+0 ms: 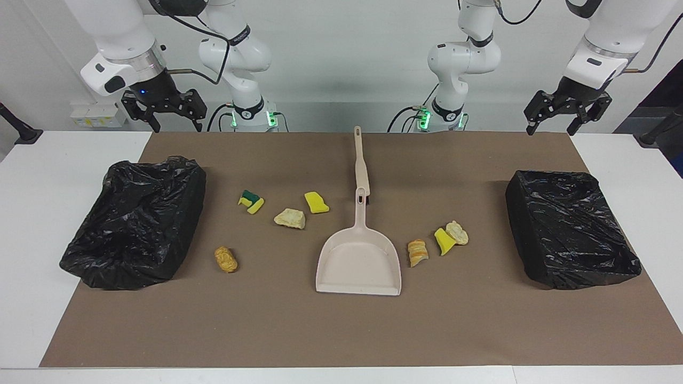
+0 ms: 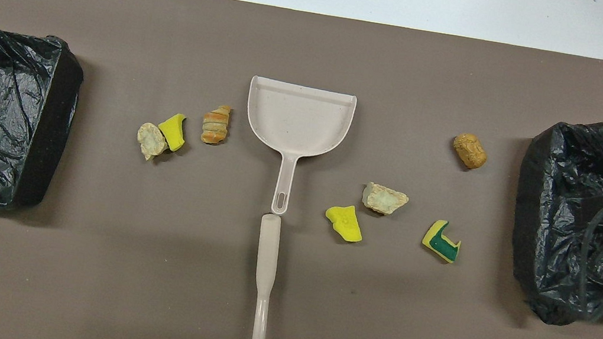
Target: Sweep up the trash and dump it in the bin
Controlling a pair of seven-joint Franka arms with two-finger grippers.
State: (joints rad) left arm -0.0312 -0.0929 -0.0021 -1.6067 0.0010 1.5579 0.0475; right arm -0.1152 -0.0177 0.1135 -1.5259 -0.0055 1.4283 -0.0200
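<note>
Overhead view: dustpan (image 2: 298, 116) and brush (image 2: 266, 266) between trash (image 2: 384, 198) scraps

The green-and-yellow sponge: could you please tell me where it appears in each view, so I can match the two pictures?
Facing view: green-and-yellow sponge lies left of centre, between the crumpled black bin and the dustpan.
Overhead view: it lies right of centre, between the dustpan and that same bin.
Shared landmark: the dustpan, mid-table, with the pale bread chunk toward the sponge.
</note>
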